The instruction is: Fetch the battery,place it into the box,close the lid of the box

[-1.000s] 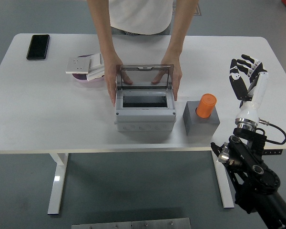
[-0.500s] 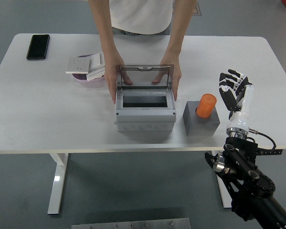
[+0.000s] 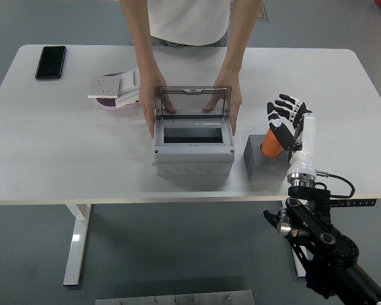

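The orange cylindrical battery [image 3: 271, 143] stands upright in a dark grey holder block [image 3: 257, 162] right of the box. The grey box [image 3: 193, 147] sits mid-table with its smoky transparent lid [image 3: 193, 101] raised. A person at the far side steadies the box with both hands [image 3: 232, 101] on its sides. My right hand [image 3: 284, 117] hovers over the battery with fingers spread, covering its top and holding nothing. The left arm does not show.
A black phone [image 3: 51, 62] lies at the far left. White switch plates on a purple dish [image 3: 116, 89] sit left of the box. The table's front edge [image 3: 114, 201] runs just below the box and holder.
My right hand has swept left and down from the table's right side to above the battery. The person's hands and the box have stayed put.
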